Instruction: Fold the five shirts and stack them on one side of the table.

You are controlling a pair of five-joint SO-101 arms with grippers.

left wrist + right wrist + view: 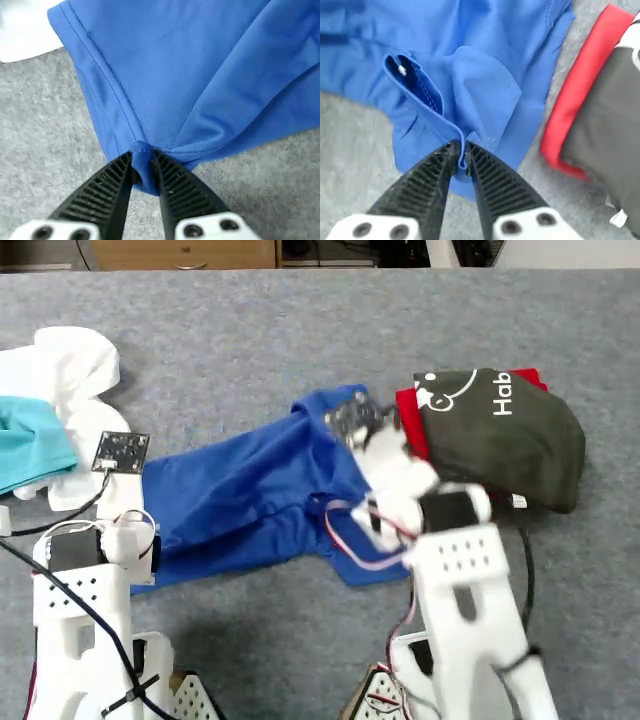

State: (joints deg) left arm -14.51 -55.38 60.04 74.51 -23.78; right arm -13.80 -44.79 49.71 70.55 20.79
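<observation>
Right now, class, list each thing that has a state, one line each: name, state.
blue shirt: unfolded, rumpled, gripped at two edges
dark shirt: folded, on the red shirt
red shirt: stacked under the dark shirt
white shirt: unfolded, crumpled
teal shirt: unfolded, bunched
left arm: jaws shut on blue shirt
right arm: jaws shut on blue shirt

Blue shirt (250,490), centre frame: plain royal blue with matching stitching. 
Right of centre: dark olive-grey shirt (510,445) with white print, and a red shirt (410,425), plain, showing as a strip at its edge. 
Far left: white shirt (70,370), plain; teal shirt (30,445), plain. 
Table (250,330): speckled grey. 
Left gripper (142,159) and right gripper (461,149): black ribbed jaws on white bases.
</observation>
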